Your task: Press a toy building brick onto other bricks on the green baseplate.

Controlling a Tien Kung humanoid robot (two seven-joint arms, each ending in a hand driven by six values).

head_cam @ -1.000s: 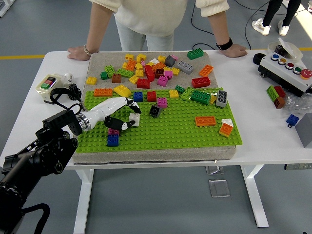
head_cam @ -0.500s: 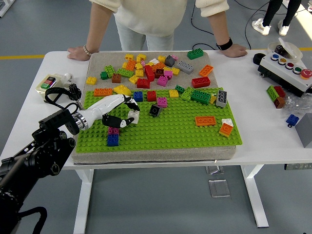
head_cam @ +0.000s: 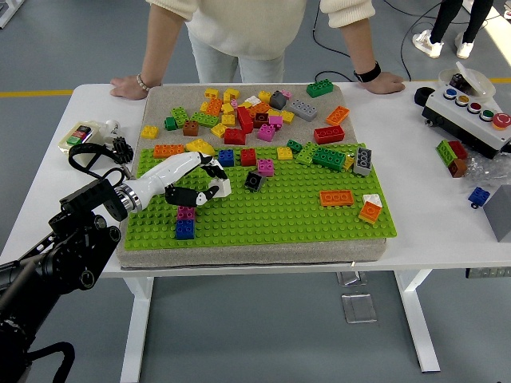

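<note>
The white table [head_cam: 415,231] carried a studded green plastic baseplate [head_cam: 279,211] on a grey pad [head_cam: 160,104]. My left hand [head_cam: 190,180], white-shelled with black fingers, was curled above the plate's left part; it pinched a white brick. A small magenta brick and a blue one stood just beside it.

Open studs of the green baseplate [head_cam: 279,211] are left right of the left hand [head_cam: 190,182], while loose bricks [head_cam: 247,112] are crowded beyond it.
</note>
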